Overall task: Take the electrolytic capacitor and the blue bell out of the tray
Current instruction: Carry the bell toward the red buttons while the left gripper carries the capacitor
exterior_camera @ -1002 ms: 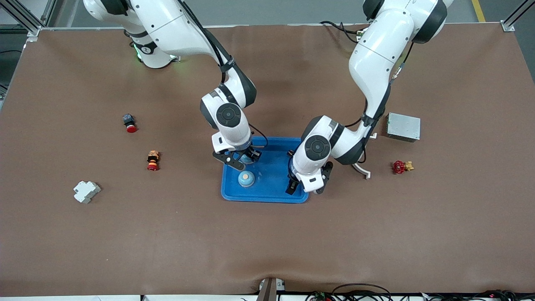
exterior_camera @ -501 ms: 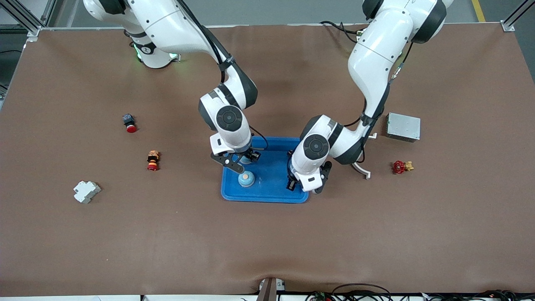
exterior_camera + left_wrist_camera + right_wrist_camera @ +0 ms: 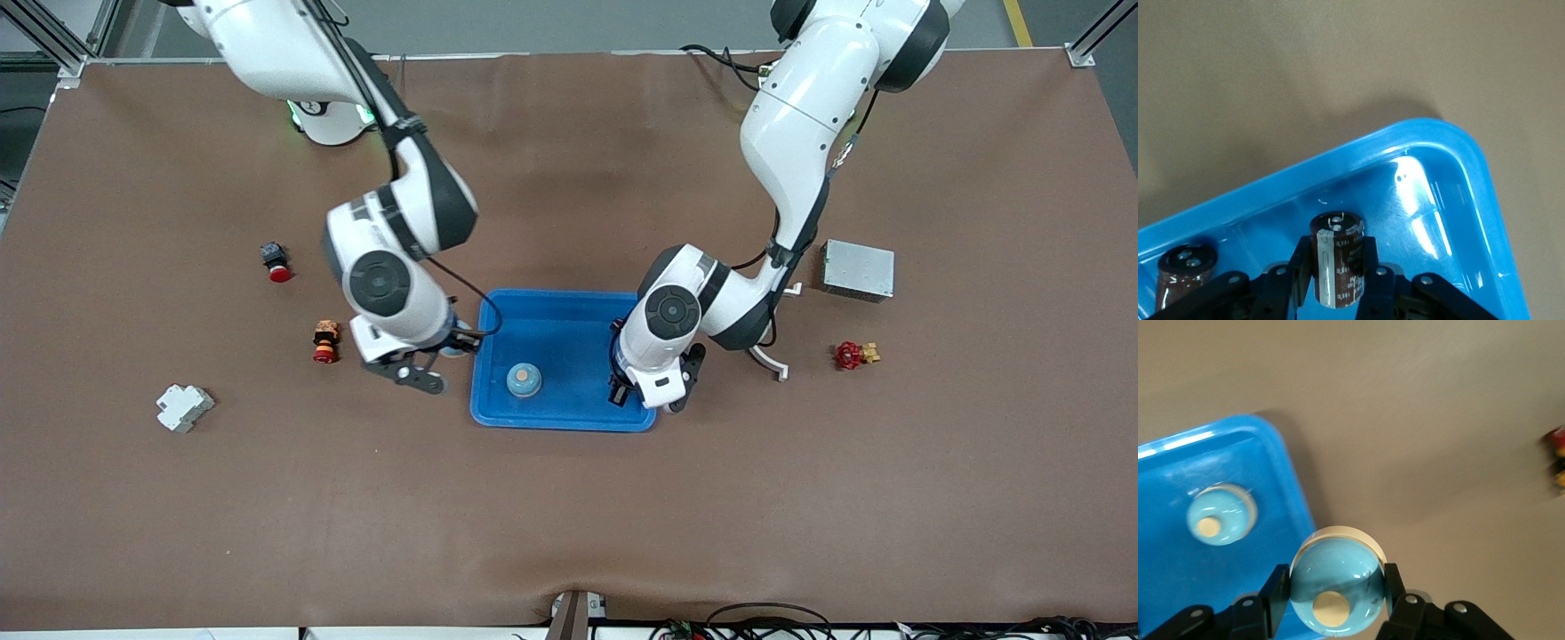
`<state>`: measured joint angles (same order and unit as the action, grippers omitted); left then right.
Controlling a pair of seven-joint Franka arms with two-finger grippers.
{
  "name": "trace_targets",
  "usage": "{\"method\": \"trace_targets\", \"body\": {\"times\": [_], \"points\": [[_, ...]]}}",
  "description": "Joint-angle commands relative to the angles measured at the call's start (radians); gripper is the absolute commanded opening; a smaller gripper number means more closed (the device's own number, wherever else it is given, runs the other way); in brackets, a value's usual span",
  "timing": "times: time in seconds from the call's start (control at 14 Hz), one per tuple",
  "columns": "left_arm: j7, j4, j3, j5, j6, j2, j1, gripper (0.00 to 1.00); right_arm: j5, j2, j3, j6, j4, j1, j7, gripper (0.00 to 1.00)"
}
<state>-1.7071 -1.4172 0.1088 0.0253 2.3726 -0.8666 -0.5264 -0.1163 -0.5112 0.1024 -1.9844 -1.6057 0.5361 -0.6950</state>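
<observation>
Now, one item gripped in each arm. With the right gripper (image 3: 427,360): pinching the blue bell (image 3: 1336,587) across its dome, up over bare table just beside the tray (image 3: 569,347), off the rim at the right arm's end. With the left gripper (image 3: 1335,280): clamped on the capacitor (image 3: 1337,257), fingers (image 3: 1370,263) pressed to either side of its brown sleeve, down inside the tray by the corner at the left arm's end. Looks upright, though hard to say from the wrist view whether resting on the tray floor or just clear of it.

For the capacitor: lift straight up first, high enough to clear the raised rim, and only then carry sideways toward the left arm's end. Keep the squeeze steady; smooth round can, likely to slip from a loose pinch. Mind the second capacitor (image 3: 1185,270) standing just beside it, so no sideways sweep at tray level.

For the bell: lower gently onto open table, apart from the small red-and-orange part (image 3: 325,342), set flat on its base, then spread the jaws; probably prone to rolling if dropped tilted. Leave the other bell (image 3: 524,380) in the tray undisturbed.
</observation>
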Motion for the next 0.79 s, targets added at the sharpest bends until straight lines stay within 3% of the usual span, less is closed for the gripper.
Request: {"method": "trace_targets", "body": {"times": [0.0,0.36,0.57,0.72], "points": [[-0.011,0.009,-0.009,-0.016,-0.009,0.026,-0.007,0.0,-0.008,0.103,-0.015,-0.004,-0.12,-0.096,0.177,0.0],[0.044,0.006,-0.008,-0.022,-0.142,0.142,0.028,0.0,-0.008,0.218,-0.015,-0.024,-0.255,-0.246,0.443,0.0],[0.245,-0.009,-0.001,-0.019,-0.33,0.227,0.077,0.0,-0.006,0.246,-0.015,-0.068,-0.316,-0.336,0.616,0.0],[0.363,-0.054,0.002,-0.009,-0.381,0.291,0.12,0.0,-0.006,0.243,-0.015,-0.123,-0.348,-0.407,0.745,0.0]]}}
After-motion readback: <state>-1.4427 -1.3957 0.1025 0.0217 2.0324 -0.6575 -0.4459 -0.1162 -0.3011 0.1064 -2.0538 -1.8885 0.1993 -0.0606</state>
